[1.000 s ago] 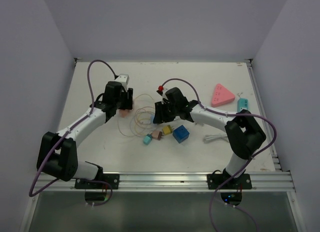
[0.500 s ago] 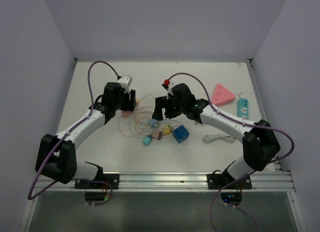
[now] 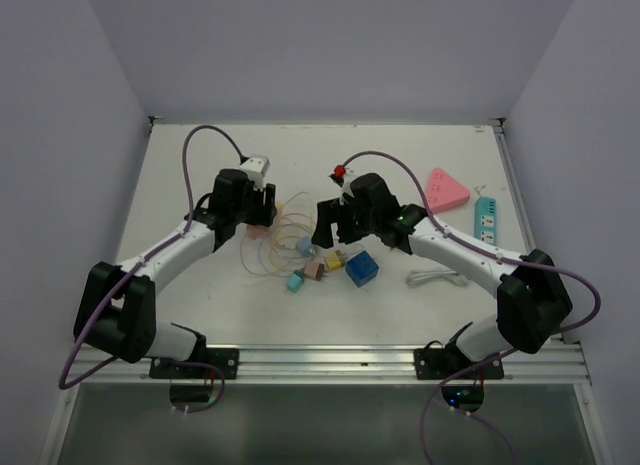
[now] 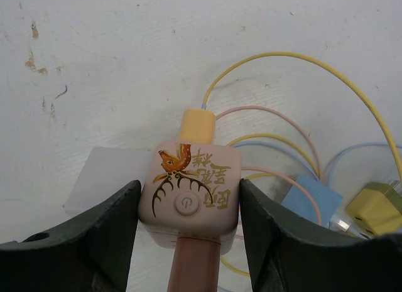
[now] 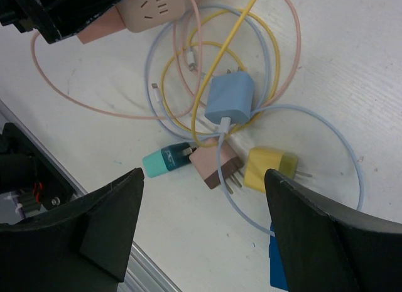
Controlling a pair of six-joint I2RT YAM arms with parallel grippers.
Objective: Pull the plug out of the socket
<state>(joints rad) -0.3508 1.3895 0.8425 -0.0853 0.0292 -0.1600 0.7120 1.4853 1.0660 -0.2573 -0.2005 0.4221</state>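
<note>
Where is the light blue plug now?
Right wrist view, centre: light blue plug lies among the coiled cables, just above the brown plug and yellow plug.

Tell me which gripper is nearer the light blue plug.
Right. The right gripper hovers open just above the light blue plug; the left gripper sits farther left, clamped on the pink socket cube.

A plug [image 4: 196, 124] sits in the socket's [image 4: 190, 201] far side, chargers [image 3: 313, 270] lying right.

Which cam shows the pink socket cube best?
Left wrist: pink socket cube sits large at lower centre, clamped in the left gripper, button and yellow plug visible. Top external: small pink patch. Right wrist: one outlet face at the top edge.
</note>
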